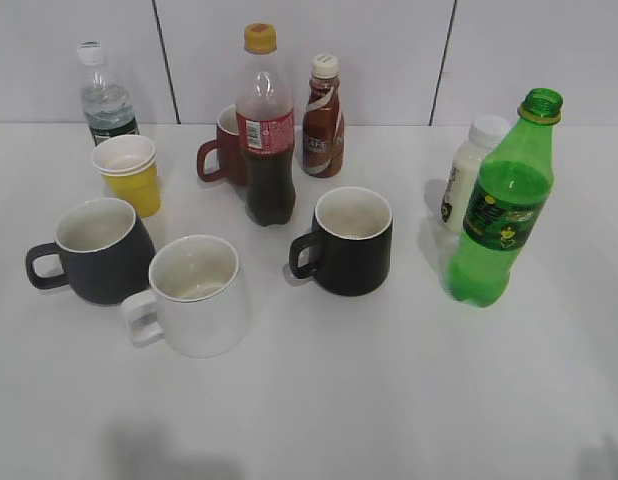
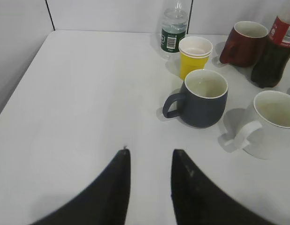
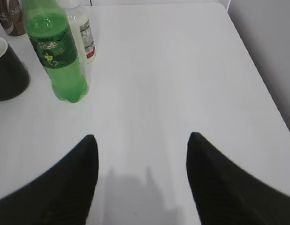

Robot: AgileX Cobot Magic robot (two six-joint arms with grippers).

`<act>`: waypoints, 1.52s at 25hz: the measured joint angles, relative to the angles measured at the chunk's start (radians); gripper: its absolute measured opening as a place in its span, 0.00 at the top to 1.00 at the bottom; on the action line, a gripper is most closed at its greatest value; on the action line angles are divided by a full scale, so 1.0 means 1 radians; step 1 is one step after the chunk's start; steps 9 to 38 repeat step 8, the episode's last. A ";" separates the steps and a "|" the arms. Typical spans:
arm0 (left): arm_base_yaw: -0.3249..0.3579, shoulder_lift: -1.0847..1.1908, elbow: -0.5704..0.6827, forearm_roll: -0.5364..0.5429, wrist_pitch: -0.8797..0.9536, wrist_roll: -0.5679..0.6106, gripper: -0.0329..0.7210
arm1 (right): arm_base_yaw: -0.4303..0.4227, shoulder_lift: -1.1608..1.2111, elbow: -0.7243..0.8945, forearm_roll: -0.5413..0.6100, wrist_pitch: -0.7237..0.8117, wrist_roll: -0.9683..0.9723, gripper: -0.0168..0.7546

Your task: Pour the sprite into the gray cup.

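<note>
Right gripper (image 3: pixel 141 154) jaws wide, left gripper (image 2: pixel 150 164) narrow, both empty; I'd grab sprite (image 1: pixel 499 215) mid-body, upright, clear of white bottle (image 1: pixel 467 170)

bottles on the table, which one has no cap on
The sprite, the green bottle at far right: its neck is open, while the others wear yellow, white or clear caps.

White table (image 1: pixel 389 400), 10 items standing on it. Landmark: black mug (image 1: pixel 349 240), mid-table. Cola bottle (image 1: pixel 267 130) just behind-left of it, brown drink bottle (image 1: pixel 322 117) behind, dark red mug (image 1: pixel 225 148) further back-left. White mug (image 1: pixel 196 295) front-left, gray cup (image 1: pixel 99 250) far left, yellow cup stack (image 1: pixel 129 172) and water bottle (image 1: pixel 104 100) back-left. Sprite (image 1: pixel 501 205) right, white bottle (image 1: pixel 469 170) just behind it.
</note>
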 joint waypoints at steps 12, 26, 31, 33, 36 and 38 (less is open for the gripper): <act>0.000 0.000 0.000 0.000 0.000 0.000 0.65 | 0.000 0.000 0.000 -0.001 0.000 0.001 0.40; 0.000 0.000 0.000 0.000 0.000 0.000 0.65 | 0.000 0.000 0.000 -0.001 0.000 0.001 0.40; 0.000 0.000 0.000 0.000 0.000 0.000 0.65 | 0.000 0.000 0.000 -0.001 0.000 0.001 0.40; 0.000 0.000 0.000 0.000 0.000 0.000 0.65 | 0.000 0.000 0.000 -0.001 0.000 0.001 0.40; 0.000 0.000 0.000 0.000 0.000 0.000 0.65 | 0.000 0.000 0.000 -0.001 0.000 0.001 0.40; 0.000 0.000 0.000 0.000 0.000 0.000 0.65 | 0.000 0.000 0.000 -0.001 0.000 0.001 0.40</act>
